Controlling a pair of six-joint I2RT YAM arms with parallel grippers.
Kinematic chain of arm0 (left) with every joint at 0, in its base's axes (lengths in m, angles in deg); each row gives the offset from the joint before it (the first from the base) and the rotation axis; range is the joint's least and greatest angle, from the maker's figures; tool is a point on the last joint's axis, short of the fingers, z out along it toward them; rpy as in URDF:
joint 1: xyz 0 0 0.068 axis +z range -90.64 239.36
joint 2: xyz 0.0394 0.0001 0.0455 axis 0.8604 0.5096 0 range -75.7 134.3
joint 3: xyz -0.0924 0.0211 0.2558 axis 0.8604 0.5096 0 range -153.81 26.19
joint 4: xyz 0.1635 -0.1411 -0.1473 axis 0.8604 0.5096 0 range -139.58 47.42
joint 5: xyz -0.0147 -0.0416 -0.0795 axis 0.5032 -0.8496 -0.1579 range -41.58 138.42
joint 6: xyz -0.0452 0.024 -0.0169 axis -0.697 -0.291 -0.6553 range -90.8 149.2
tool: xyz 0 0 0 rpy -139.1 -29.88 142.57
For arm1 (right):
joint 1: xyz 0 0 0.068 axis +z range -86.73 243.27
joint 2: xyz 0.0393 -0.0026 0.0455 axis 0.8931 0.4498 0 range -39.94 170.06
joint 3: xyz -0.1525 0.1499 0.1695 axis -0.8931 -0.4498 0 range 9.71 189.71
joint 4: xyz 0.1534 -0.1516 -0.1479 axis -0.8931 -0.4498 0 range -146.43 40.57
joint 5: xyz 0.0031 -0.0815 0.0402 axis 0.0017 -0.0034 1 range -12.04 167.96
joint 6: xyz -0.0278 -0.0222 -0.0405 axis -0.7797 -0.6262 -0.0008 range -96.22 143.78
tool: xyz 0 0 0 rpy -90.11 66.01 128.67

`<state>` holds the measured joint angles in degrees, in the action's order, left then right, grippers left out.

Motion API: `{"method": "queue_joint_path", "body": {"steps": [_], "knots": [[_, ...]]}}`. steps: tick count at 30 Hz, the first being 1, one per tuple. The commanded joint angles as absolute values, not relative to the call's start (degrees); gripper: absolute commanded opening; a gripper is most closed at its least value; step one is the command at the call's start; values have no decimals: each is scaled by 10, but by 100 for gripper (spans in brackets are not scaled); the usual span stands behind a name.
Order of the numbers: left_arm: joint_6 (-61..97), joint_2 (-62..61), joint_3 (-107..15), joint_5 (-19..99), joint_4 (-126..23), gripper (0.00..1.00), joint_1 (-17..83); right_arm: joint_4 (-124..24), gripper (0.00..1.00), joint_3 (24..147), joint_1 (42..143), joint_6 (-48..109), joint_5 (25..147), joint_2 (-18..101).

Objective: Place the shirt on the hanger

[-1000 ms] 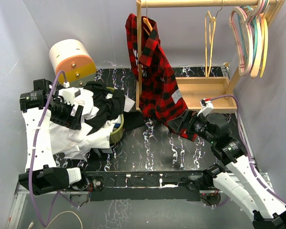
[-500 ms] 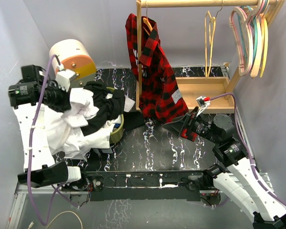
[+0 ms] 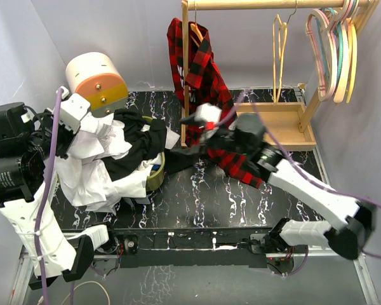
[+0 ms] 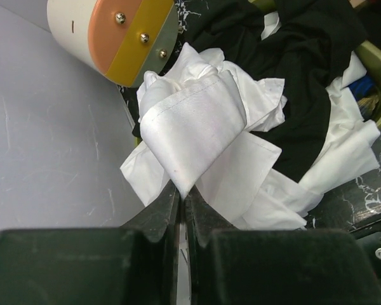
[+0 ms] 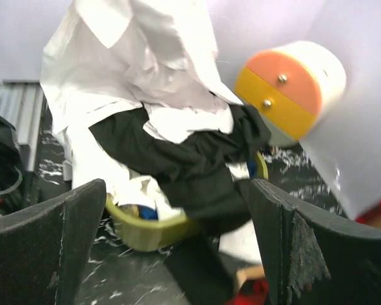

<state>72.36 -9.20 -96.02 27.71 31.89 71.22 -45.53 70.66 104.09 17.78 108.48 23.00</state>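
Plain pale grey-lilac walls [image 3: 114,38] at back and both sides, evenly lit. Black tabletop [image 3: 203,197] with white marble veins fills the centre. Light wooden clothes rack [image 3: 185,16] runs from upper centre to upper right: upright post, round rail [image 3: 267,4] along top edge, shallow wooden base tray [image 3: 286,117] on the tabletop. Grey surface [image 3: 197,289] along the bottom edge.

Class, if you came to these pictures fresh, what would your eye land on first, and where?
The heaped white shirt, tangled with a black garment at the left, stands out first, the left gripper shut on a fold of it. Next comes the red-and-black plaid shirt hanging at centre back, with the right gripper open toward the heap.
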Motion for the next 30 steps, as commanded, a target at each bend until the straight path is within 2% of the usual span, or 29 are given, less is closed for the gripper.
{"method": "queue_joint_path", "body": {"steps": [1,3,8,15,21,30], "knots": [[775,-108,-943,300,323,0,710,-433,98,799,1117,-64,1043,354],[784,-117,-937,302,323,0,711,-407,98,833,1117,-88,1073,412],[805,-130,-944,313,323,0,711,-451,98,989,1123,-90,1183,566],[842,-147,-946,316,322,0,713,-414,98,1096,1157,-79,1205,702],[864,-164,-941,312,323,0,716,-328,98,1172,1184,-37,1191,796],[874,-185,-924,325,322,0,718,-132,98,1240,1204,53,1100,903]]}}
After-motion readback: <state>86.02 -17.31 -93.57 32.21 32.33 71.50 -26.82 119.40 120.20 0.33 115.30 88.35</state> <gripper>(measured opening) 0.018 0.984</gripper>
